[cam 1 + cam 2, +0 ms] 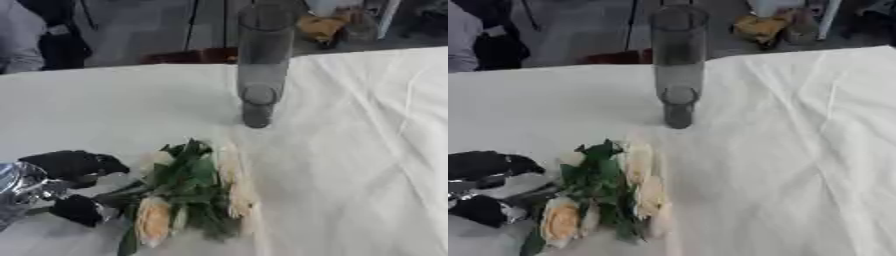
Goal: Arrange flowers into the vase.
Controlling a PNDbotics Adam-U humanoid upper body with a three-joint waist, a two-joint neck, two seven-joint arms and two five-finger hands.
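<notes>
A tall smoky-grey glass vase (pixel 262 60) stands upright on the white tablecloth (pixel 350 150), near the table's far edge, with nothing in it. A bunch of cream flowers with green leaves (pixel 188 192) lies on the cloth at the lower left, stems pointing left. My left hand (pixel 74 185) comes in from the left edge, with black fingers above and thumb below spread open either side of the stems. The right hand shows in neither view.
Beyond the table's far edge are a dark red object (pixel 188 55), yellow-brown clutter (pixel 319 25) and a person's dark and grey clothing (pixel 35 35). White cloth stretches over the right half of the table.
</notes>
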